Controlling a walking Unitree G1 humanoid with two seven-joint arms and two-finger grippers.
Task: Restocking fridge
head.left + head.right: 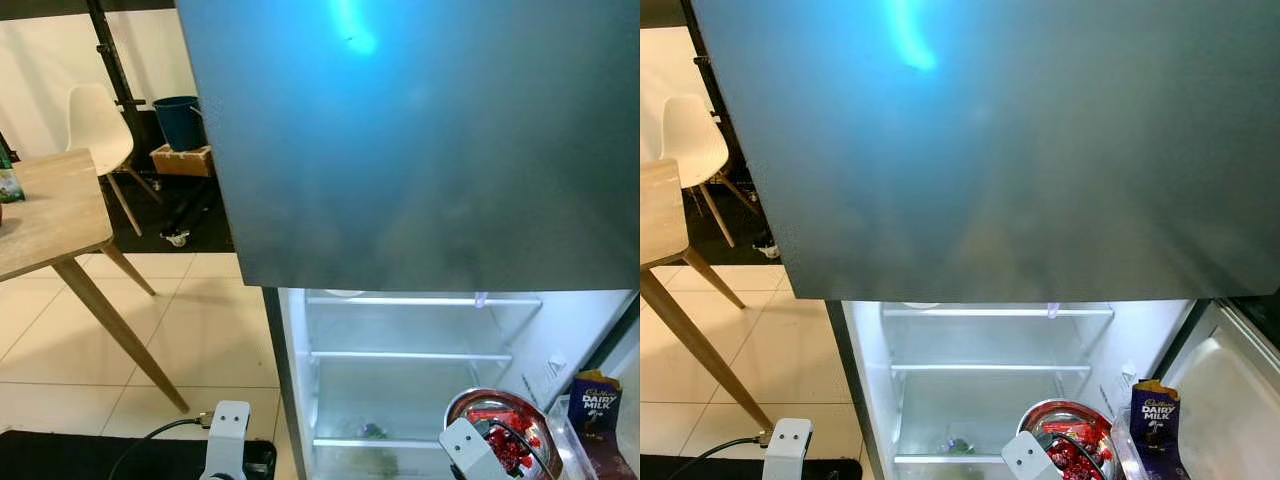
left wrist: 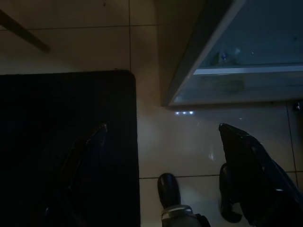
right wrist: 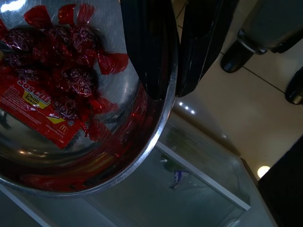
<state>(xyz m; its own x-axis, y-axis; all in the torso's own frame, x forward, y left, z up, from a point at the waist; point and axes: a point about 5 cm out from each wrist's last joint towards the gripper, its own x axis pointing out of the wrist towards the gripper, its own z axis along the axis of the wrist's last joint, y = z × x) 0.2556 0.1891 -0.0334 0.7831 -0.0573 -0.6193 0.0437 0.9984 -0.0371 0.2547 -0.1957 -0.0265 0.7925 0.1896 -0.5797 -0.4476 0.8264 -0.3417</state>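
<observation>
Right end effector [image 3: 168,80]: fingers pinched on the rim of the steel bowl [image 3: 71,156].
Steel bowl: held before the open fridge [image 1: 410,355], above its lower glass shelf [image 1: 380,442]; holds red-wrapped sweets [image 3: 61,61] and a chilli sauce sachet [image 3: 40,106].
Left end effector [image 2: 163,156]: fingers spread apart, hanging low over the tiled floor [image 2: 189,137] beside a black mat [image 2: 61,142].
Fridge door: Dairy Milk packet [image 1: 594,402] in its rack.
Table [image 1: 45,215]: to the left.

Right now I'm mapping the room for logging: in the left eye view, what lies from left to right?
Wooden table → white chair → blue bucket → open fridge shelves → steel bowl of red sweets → Dairy Milk pack.
</observation>
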